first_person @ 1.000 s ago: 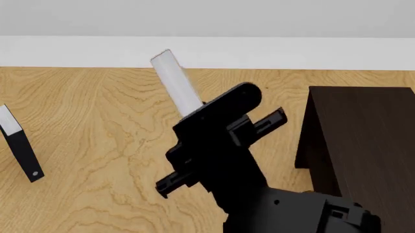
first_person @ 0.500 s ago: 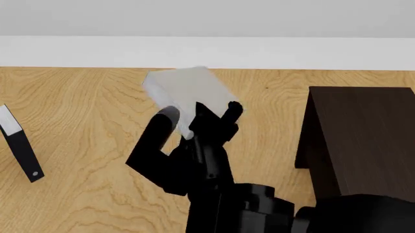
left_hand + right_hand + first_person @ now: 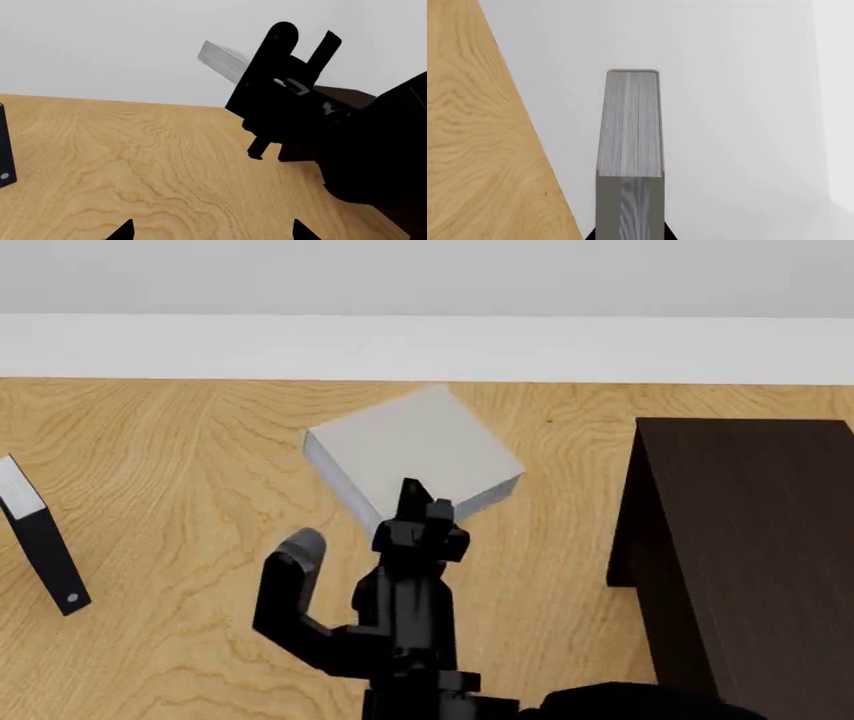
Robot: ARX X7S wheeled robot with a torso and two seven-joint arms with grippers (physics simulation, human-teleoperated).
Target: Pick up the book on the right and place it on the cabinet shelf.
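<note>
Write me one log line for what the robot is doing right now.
stage: carrying | right gripper: shut on grey book, lifted off the floor | left gripper: open, empty | dark cabinet: nothing on it | black book: untouched

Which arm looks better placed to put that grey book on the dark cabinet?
The right. Its gripper already holds the book in the air, and the cabinet stands on its side. The left gripper is open and empty.

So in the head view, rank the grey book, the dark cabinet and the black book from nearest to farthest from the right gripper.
1. The grey book, held in the right gripper.
2. The dark cabinet, on the right.
3. The black book, far left.
</note>
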